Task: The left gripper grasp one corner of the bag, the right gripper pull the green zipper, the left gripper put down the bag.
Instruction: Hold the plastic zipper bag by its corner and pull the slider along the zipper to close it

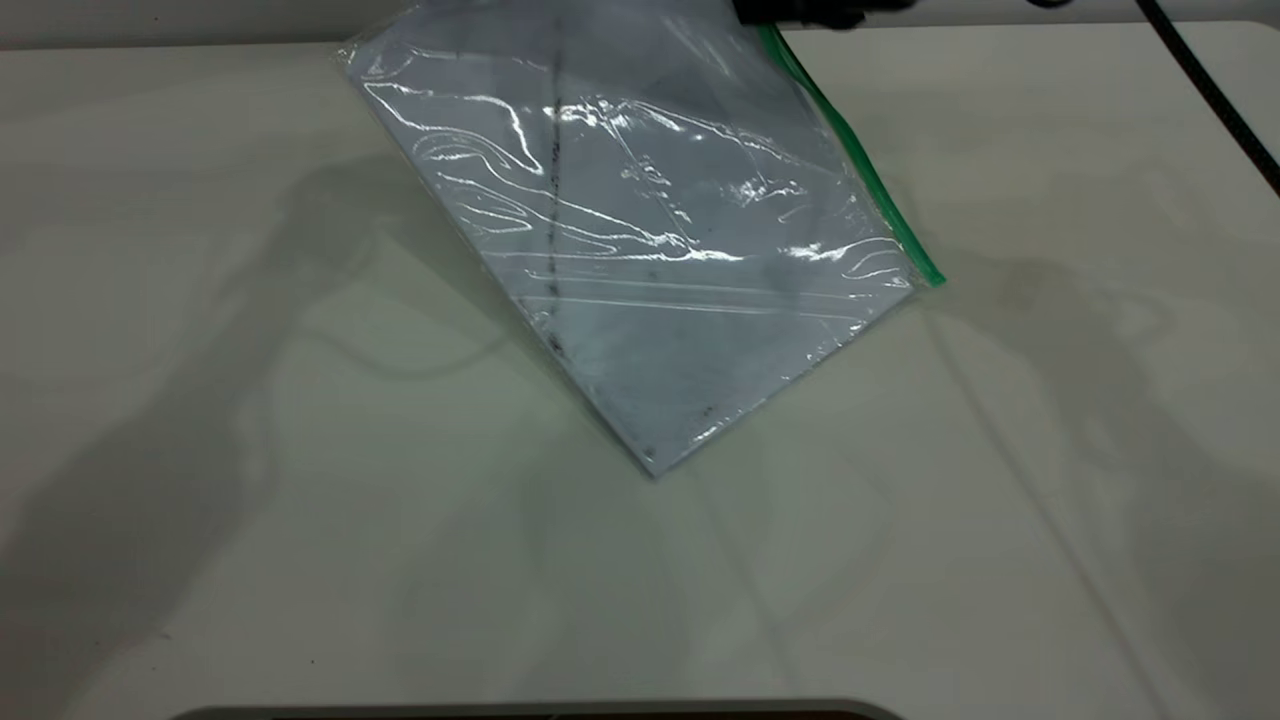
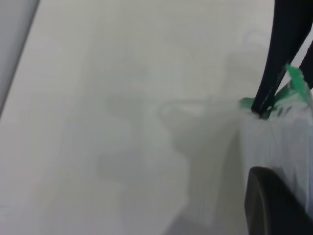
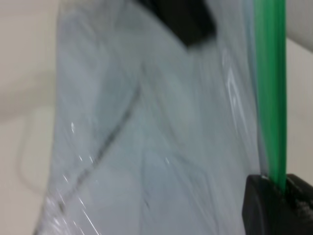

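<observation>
The bag (image 1: 650,230) hangs tilted in the air, and its lowest corner is clear of the table. The green zipper (image 1: 860,165) runs down its right edge, with the lower end free. A black gripper part (image 1: 800,10) sits on the strip at the top edge of the exterior view. In the right wrist view my right gripper (image 3: 279,188) is shut on the green zipper (image 3: 271,88), with the bag (image 3: 161,137) beside it and the left gripper (image 3: 183,19) farther along. In the left wrist view one left finger (image 2: 274,205) lies against the bag (image 2: 283,142). The right claw (image 2: 261,105) pinches the green strip partway along.
The white table (image 1: 250,500) spreads all round the bag, marked by the arms' shadows. A black cable (image 1: 1210,90) runs down at the far right. A dark rim (image 1: 540,710) shows at the near edge.
</observation>
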Motion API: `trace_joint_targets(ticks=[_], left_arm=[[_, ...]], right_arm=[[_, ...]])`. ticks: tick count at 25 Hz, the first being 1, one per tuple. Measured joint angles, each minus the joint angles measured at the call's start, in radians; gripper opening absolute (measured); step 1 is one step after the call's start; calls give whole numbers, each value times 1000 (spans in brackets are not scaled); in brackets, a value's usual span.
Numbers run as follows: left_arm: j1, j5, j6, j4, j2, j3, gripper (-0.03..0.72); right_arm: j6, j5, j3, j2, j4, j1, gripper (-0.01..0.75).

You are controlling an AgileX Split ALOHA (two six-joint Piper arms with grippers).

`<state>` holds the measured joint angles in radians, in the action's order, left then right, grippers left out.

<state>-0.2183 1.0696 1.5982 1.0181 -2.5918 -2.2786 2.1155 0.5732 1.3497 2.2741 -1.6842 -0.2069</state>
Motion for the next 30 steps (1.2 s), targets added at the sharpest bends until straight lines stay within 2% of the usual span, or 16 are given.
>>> trace_joint_targets(ticks=[8, 30], left_arm=[[38, -99, 13, 42, 26, -3, 51], [37, -170, 18, 47, 25, -3, 51]], right_arm=[[1, -67, -10, 58, 38, 67, 33], [1, -66, -18, 147, 93, 174, 33]])
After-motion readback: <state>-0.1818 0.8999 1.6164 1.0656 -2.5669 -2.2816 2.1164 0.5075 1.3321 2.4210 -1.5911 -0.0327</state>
